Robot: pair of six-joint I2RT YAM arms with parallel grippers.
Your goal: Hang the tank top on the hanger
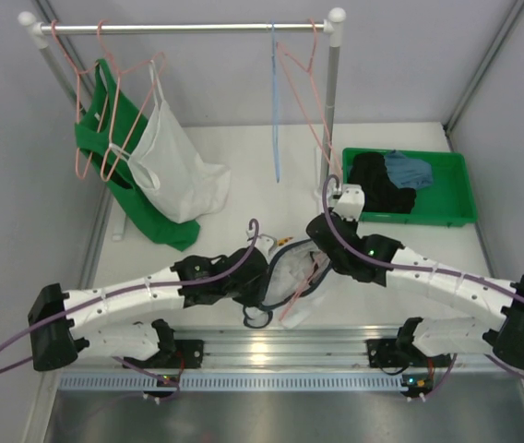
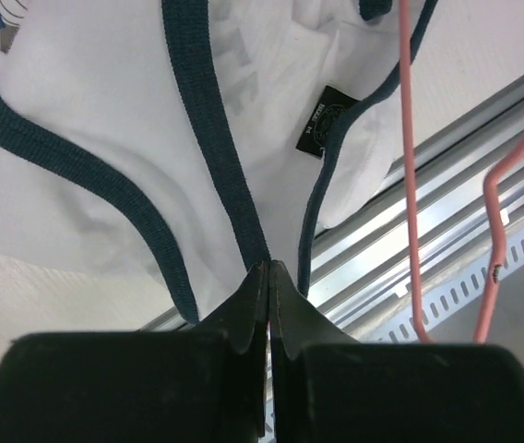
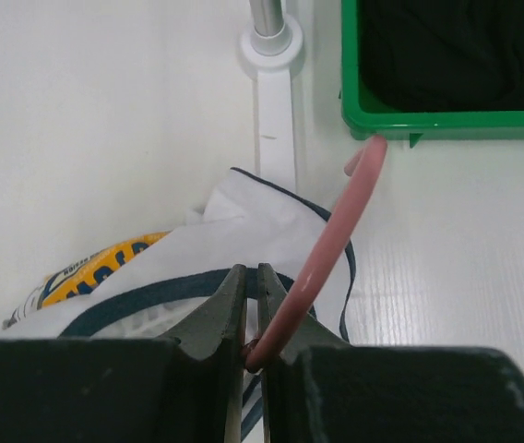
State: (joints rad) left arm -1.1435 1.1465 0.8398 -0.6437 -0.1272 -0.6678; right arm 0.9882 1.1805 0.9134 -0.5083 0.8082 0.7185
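Note:
The tank top (image 1: 291, 272) lies crumpled on the table between my two arms, white with navy trim and a yellow print. My left gripper (image 1: 262, 279) is shut on its navy trim, which the left wrist view shows pinched at the fingertips (image 2: 269, 265), with the tank top (image 2: 87, 120) spread beyond. The pink hanger (image 1: 299, 297) lies partly across the cloth. My right gripper (image 1: 315, 251) is shut on the hanger just below its hook (image 3: 336, 231), over the tank top (image 3: 262, 226). A pink hanger wire (image 2: 408, 185) also runs down the right of the left wrist view.
A clothes rail (image 1: 184, 28) at the back carries a green top (image 1: 96, 138), a plain white top (image 1: 174, 161), pink hangers and a light blue hanger (image 1: 276, 111). A green bin (image 1: 456, 217) of dark clothes stands at the right. An aluminium rail (image 1: 271, 346) runs along the near edge.

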